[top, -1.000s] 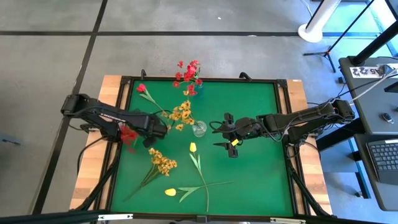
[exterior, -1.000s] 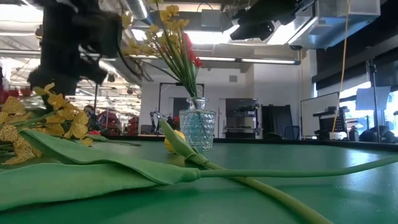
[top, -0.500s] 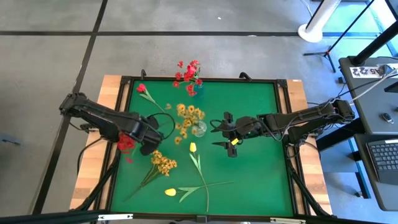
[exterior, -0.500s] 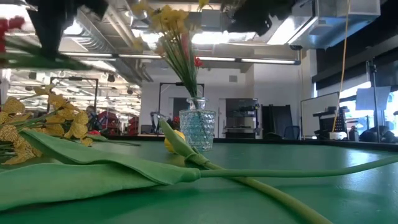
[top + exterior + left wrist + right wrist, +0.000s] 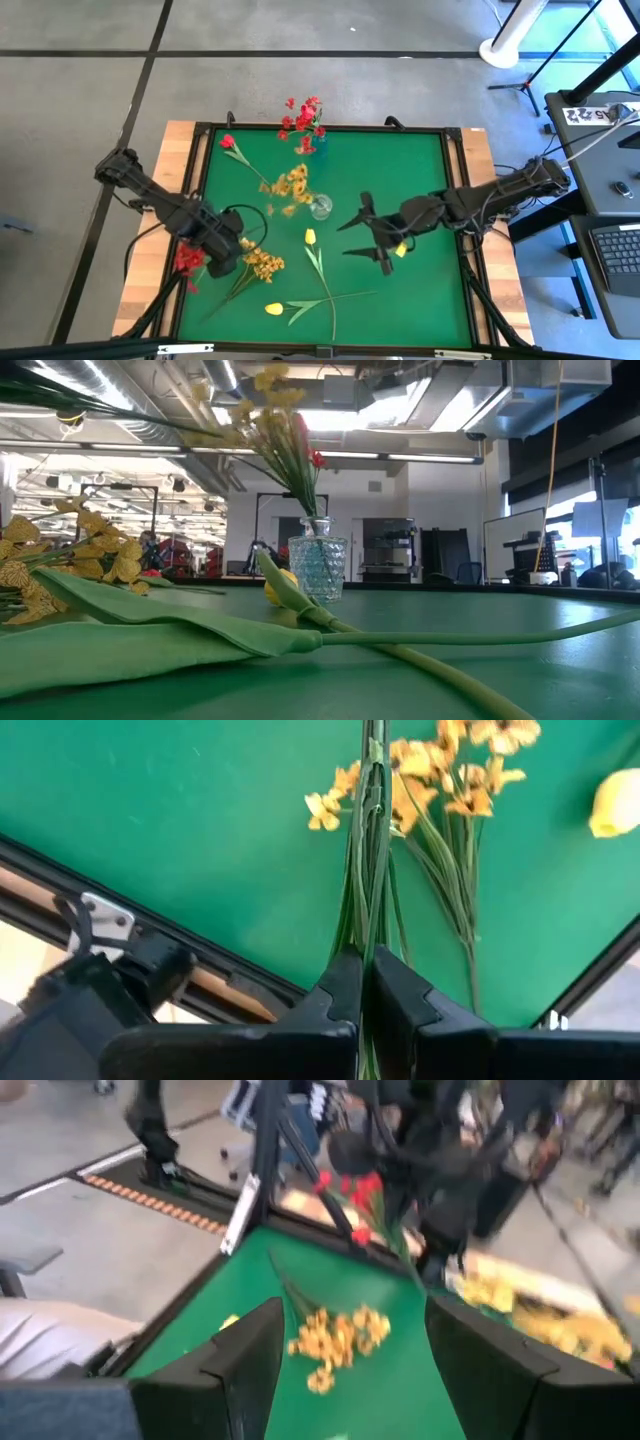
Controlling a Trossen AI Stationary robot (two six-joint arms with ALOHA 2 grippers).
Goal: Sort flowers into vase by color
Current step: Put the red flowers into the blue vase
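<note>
Left gripper (image 5: 365, 982), fingers clamped on the stems of a red spray (image 5: 188, 262) at the table's eight o'clock edge, apparently separating it from the yellow-filled glass vase (image 5: 320, 207) at centre; right gripper (image 5: 366, 237), fingers apart, moves near mid-table.

My high view looked straight down on the whole green table (image 5: 420, 190) and both arms. My low view sat at tabletop height, facing level across the mat toward the glass vase (image 5: 317, 567) and the room behind; the same vase (image 5: 320, 207) appeared mid-table from overhead. My left wrist view looked close along its own fingers (image 5: 335, 1005) onto the mat. My right wrist view faced across the table toward the left arm (image 5: 440, 1170).
</note>
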